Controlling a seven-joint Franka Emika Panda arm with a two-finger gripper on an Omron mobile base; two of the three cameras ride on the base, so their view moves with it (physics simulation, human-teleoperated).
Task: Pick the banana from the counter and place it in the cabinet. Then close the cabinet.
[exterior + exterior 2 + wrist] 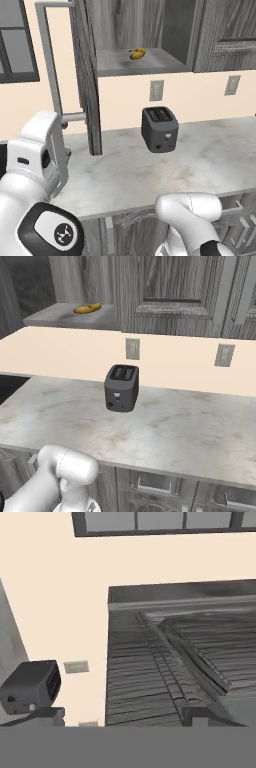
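Banana on the shelf, cabinet door open

The banana (137,53) lies on the grey shelf of the cabinet (145,30). The cabinet door (86,75) stands open, edge-on, with its light bar handle (51,65) towards the window (17,42). Below, a dark toaster (160,129) stands on the counter (200,160).

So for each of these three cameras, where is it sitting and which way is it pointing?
Left base view: behind the arm's left, looking forward at the open cabinet, with the banana on its shelf, and the toaster; white arm links in the foreground.
Right base view: behind the arm's right, facing the counter; a white arm link at lower left.
Hand view: on the hand, facing the cabinet door's panel; dark fingertips at bottom.
Both base views share banana, toaster, counter.
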